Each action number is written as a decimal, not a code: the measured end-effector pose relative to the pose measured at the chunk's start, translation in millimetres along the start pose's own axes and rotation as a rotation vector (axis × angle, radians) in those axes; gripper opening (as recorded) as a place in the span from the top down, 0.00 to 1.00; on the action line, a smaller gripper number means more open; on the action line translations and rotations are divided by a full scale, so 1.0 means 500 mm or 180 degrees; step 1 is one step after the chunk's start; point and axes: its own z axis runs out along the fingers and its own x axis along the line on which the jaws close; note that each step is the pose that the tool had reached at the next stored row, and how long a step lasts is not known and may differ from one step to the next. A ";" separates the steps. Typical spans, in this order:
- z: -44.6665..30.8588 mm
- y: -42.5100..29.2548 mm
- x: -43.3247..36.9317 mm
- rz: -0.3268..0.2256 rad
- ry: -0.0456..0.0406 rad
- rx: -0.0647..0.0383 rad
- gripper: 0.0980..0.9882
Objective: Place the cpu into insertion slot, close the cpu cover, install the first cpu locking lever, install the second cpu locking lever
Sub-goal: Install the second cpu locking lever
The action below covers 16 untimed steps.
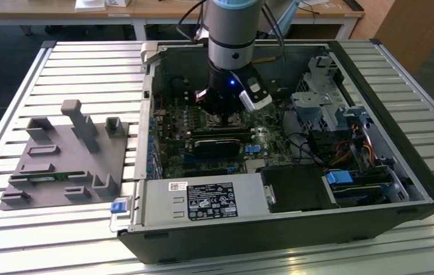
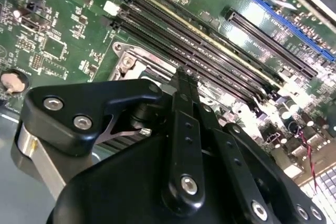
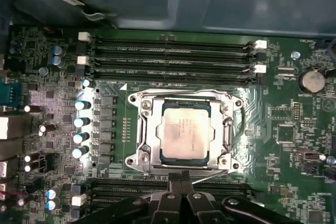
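The cpu point(image 3: 182, 133) lies in its socket under the closed cpu cover point(image 3: 145, 129), just beyond the gripper point(image 3: 181, 178), whose fingertips seem pressed together, holding nothing.

Dull grey metallic square cpu point(image 3: 182, 135) w/ faint dark print, sitting in silvery square metal cpu cover point(image 3: 185, 132). Green circuit-patterned motherboard point(image 3: 283, 108) w/ black memory slots point(image 3: 170, 56), white end clips. Blue long slot point(image 2: 286, 22) in second wrist view. Matte black pincer point(image 3: 181, 178) w/ silver screw heads. Pale grey ribbed table point(image 1: 79, 74), striped w/ slats; mid-grey plastic fixture block point(image 1: 67, 157); black computer case point(image 1: 278, 235) w/ white-and-black label.
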 end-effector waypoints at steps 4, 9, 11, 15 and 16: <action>0.000 -0.011 0.001 0.0002 -0.0003 -0.0115 0.99; -0.001 -0.023 0.006 0.0005 -0.0005 -0.0212 0.99; -0.001 -0.024 0.010 0.0004 -0.0006 -0.0216 0.99; -0.001 -0.026 0.017 0.0004 -0.0006 -0.0217 0.99; -0.001 -0.026 0.017 0.0004 -0.0005 -0.0217 0.99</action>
